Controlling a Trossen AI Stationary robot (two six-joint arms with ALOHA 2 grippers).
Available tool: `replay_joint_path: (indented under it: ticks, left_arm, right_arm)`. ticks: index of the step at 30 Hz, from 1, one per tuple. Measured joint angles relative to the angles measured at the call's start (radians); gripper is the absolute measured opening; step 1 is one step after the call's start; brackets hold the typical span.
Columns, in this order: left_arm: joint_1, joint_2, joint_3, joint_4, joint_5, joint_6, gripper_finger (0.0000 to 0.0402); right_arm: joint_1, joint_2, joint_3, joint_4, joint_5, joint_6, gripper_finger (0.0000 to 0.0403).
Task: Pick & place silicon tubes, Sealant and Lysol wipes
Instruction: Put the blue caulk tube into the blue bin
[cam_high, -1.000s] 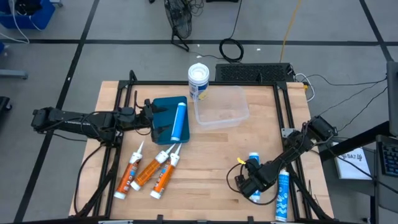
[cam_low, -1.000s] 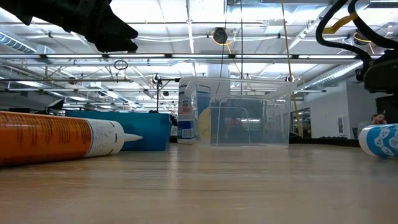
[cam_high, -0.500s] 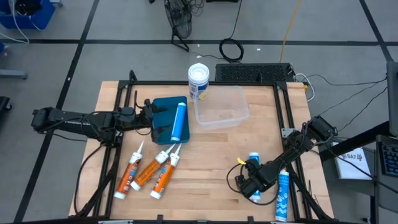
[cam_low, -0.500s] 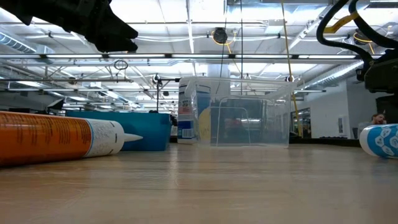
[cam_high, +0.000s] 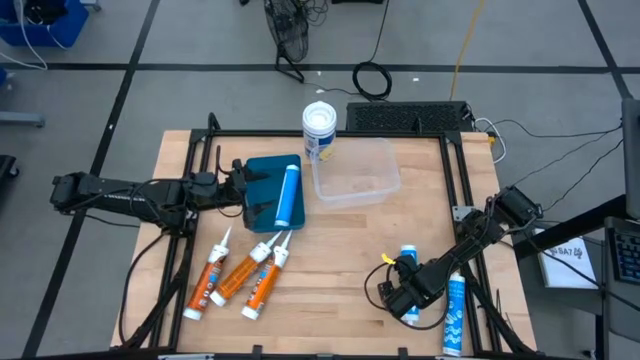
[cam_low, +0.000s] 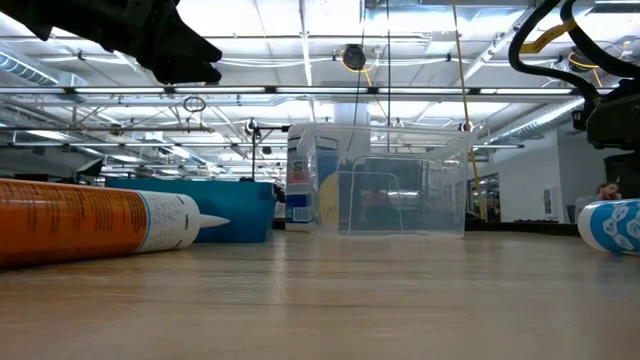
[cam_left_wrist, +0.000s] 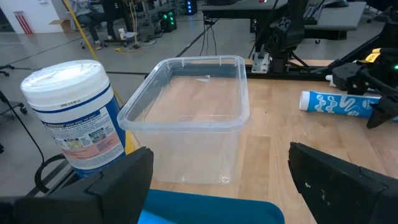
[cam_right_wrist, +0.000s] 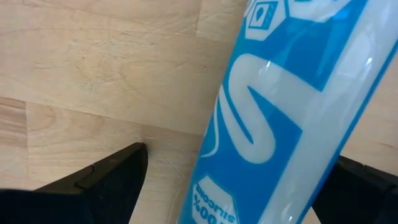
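nothing has moved since a second ago: the right gripper (cam_high: 407, 287) stays low over a blue-and-white tube (cam_right_wrist: 280, 106), fingers spread either side, seemingly not gripping. the left gripper (cam_high: 245, 192) hangs open above the blue tray (cam_high: 262, 172). the lysol wipes (cam_high: 319, 130) stand just behind the tray, beside the clear tub (cam_high: 355, 171).

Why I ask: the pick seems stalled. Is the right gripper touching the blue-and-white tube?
Apart. In the right wrist view the blue-and-white tube lies between the open fingers of the right gripper, bare table showing beside it.
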Motion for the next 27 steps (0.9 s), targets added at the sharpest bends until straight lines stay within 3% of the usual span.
replay_joint_path:
  ticks: [11, 27]
  left_arm:
    - [0.000, 0.000, 0.000, 0.000, 0.000, 0.000, 0.0365]
    - [0.000, 0.000, 0.000, 0.000, 0.000, 0.000, 0.0365]
  right_arm:
    - [-0.001, 0.000, 0.000, 0.000, 0.001, 0.010, 0.0372]
    - [-0.002, 0.001, 0.000, 0.005, 0.006, 0.021, 0.0275]
